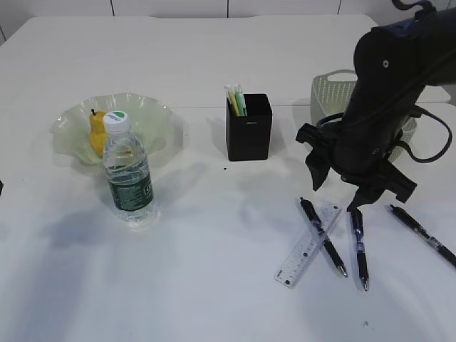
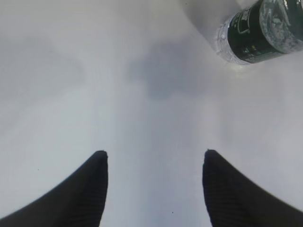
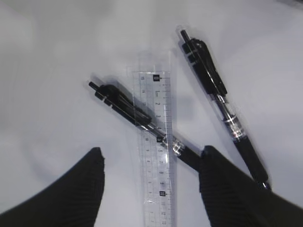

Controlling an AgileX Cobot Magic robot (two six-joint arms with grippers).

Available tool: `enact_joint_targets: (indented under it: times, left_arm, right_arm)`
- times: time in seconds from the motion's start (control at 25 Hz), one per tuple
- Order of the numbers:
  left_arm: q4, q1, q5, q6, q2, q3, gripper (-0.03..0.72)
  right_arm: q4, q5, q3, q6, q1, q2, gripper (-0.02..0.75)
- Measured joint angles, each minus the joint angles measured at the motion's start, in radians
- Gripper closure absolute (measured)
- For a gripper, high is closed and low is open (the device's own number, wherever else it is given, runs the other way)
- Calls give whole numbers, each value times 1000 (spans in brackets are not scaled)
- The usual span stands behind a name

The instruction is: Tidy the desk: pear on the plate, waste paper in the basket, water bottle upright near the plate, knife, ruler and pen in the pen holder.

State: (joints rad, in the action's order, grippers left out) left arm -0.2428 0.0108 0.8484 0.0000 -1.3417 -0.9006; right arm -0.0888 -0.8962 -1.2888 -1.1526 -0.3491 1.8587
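Exterior view: one pear [image 1: 97,132] in one plate [image 1: 158,117], one water bottle [image 1: 129,171] upright at its 5 o'clock; one pen holder [image 1: 249,127], one basket [image 1: 329,92], three pens [image 1: 323,236] and one ruler [image 1: 308,246] on the worktop [image 1: 214,285]. Left wrist view: left claw [image 2: 155,156] released, empty. Right wrist view: right claw [image 3: 150,153] spread above one ruler [image 3: 157,142], two pens [image 3: 137,113].

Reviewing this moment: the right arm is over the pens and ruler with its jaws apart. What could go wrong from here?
1. One pen lies crossed over the clear ruler, so the right gripper closing there may catch both or drag the ruler.
2. A second pen lies close by and could get knocked aside.
3. The pen holder already holds items, so an inserted pen may jam or tip it.
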Motion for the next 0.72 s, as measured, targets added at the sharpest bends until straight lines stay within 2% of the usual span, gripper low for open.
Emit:
enact_joint_targets:
  times: [0.2, 0.48, 0.72]
  left_arm:
    - [0, 0, 0, 0, 0, 0, 241]
    - [0, 0, -17, 0, 0, 0, 241]
    - [0, 0, -38, 0, 0, 0, 241]
  right_arm:
    - [-6, 17, 0, -4, 6, 46, 223]
    - [6, 46, 0, 54, 56, 95, 216]
    - [81, 57, -51, 160, 82, 143, 215]
